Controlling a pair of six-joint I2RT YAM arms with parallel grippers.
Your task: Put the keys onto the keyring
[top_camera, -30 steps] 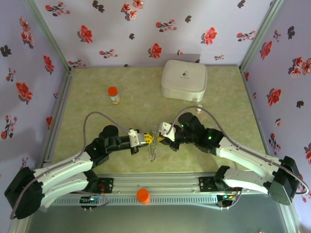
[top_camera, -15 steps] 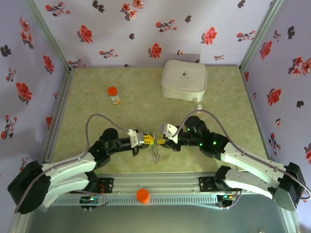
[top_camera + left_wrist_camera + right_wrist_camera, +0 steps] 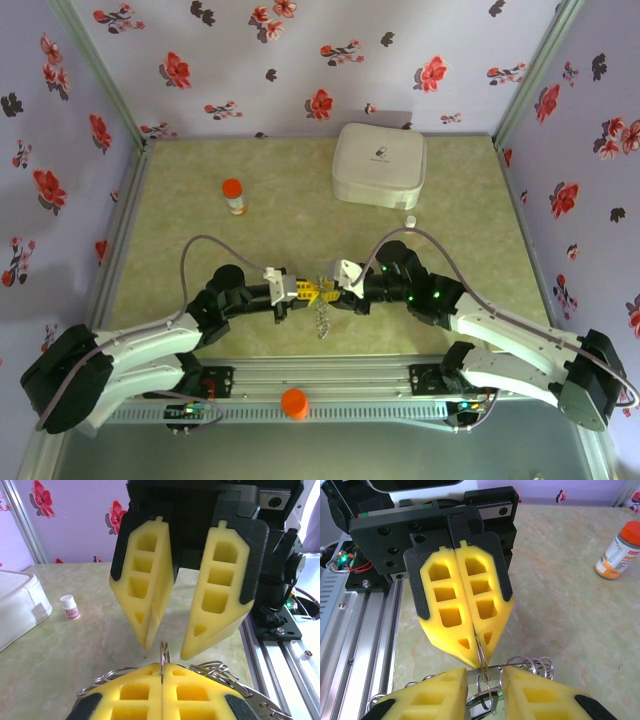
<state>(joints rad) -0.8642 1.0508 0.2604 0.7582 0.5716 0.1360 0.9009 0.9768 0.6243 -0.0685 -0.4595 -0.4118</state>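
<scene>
R gripper [image 3: 484,678] has opened, straddling keyring [image 3: 482,661]; L gripper [image 3: 162,667] clamped on it.

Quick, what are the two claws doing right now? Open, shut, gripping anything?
Left gripper: fingers closed, pinching a wire loop of the keyring.
Right gripper: open, fingers either side of that loop, holding nothing.

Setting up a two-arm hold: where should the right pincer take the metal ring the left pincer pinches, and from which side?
Take the bare arc of the metal ring protruding past the left pincer, coming head-on from opposite. The open right pincer straddles it edge-on, so closing should clamp its flat faces.
</scene>
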